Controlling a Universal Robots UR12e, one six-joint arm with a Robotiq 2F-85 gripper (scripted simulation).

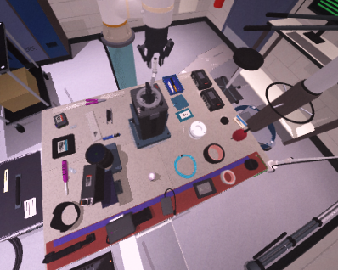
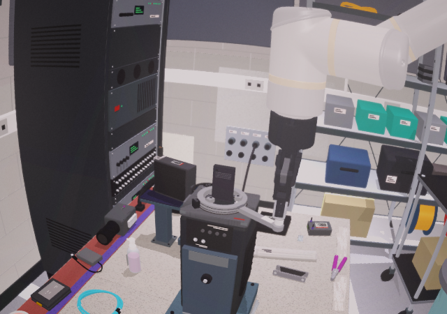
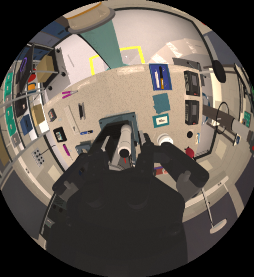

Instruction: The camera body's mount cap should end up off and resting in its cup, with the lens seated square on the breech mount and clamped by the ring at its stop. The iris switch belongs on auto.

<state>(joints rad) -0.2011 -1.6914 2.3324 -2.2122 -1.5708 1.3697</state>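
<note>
In the middle of the table stands the camera body [image 1: 148,117] on its blue base, with the breech mount ring [image 2: 222,198] on top and the dark mount cap [image 2: 224,182] upright in it. The ring's grey lever [image 2: 260,220] reaches out toward the table's back edge. My gripper [image 2: 280,215] hangs open over the lever's rounded end [image 3: 124,151] and holds nothing. The white cup for the mount cap [image 1: 198,129] lies on the table to the right of the camera body. The iris switch is too small to read.
Behind the table rise the teal pedestal [image 1: 122,64] of my arm and, on one side, a tall equipment rack [image 2: 90,105]. Chargers [image 1: 206,89], a blue tray [image 1: 173,84], cable coils, a lens [image 1: 99,154] and small tools crowd the tabletop around the camera body.
</note>
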